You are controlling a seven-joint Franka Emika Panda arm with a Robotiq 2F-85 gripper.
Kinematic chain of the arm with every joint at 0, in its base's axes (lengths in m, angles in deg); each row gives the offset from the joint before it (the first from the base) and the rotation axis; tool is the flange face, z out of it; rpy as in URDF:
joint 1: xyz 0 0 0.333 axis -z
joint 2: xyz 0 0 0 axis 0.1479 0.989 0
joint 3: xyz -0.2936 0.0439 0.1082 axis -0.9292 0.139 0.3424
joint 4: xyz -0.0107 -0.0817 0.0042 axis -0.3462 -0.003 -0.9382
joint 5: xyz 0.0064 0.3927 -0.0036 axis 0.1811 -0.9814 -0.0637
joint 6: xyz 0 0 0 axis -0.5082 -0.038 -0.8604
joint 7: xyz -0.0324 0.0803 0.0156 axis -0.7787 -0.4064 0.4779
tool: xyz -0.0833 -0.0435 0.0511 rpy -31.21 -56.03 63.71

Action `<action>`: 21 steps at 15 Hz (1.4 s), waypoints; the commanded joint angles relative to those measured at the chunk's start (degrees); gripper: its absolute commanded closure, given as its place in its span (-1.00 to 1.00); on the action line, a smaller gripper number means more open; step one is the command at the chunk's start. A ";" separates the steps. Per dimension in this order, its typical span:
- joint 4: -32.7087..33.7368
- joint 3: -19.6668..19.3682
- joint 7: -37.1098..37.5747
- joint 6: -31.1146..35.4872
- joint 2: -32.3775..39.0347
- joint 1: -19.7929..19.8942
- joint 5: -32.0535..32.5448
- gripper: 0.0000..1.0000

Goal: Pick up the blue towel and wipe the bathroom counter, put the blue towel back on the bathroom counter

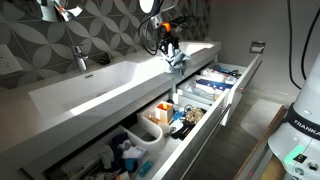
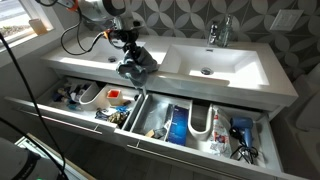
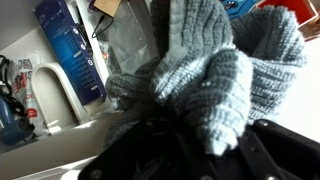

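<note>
the gripper (image 2: 128, 48) is hanging over the front lip of the bathroom counter (image 2: 205, 88), and its jaws are looking pinched in tight on the blue towel (image 2: 138, 68), with the cloth bunching out just below the fingertips. in the wrist view the gripper (image 3: 200, 142) is showing only as dark shapes at the bottom edge, with the blue towel (image 3: 215, 70) filling the space right in front of the jaws.

here is the worry: the open drawers (image 2: 133, 112) are sitting directly under and ahead of the jaws, crammed with clutter. if the grip is only catching an outer fold, a dragging wipe could be pulling the cloth free, and it would be dropping into a drawer, not onto the counter. a stroke running past the lip risks the same. the trailing folds could also be snagging on the edge.

in an exterior view the blue towel (image 1: 177, 60) is dangling beneath the gripper (image 1: 172, 48); whether it is touching the counter, i cannot tell.

the cloth itself is looking grey-blue, thick and knitted, soft and crumpled into a loose wad, with lobes spilling either side of the jaws.
</note>
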 commanded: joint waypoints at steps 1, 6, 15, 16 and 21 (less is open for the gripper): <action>-1.82 3.15 -3.35 -2.12 -2.82 -1.18 -1.87 0.87; -2.50 6.26 -6.55 -4.49 -3.77 -2.32 -3.69 0.87; -1.47 -0.06 -1.47 0.09 -1.31 1.46 0.45 0.87; -1.17 -1.05 -0.86 1.07 -0.78 2.11 0.92 0.87; -0.67 -5.12 2.39 6.31 1.57 4.04 4.41 0.87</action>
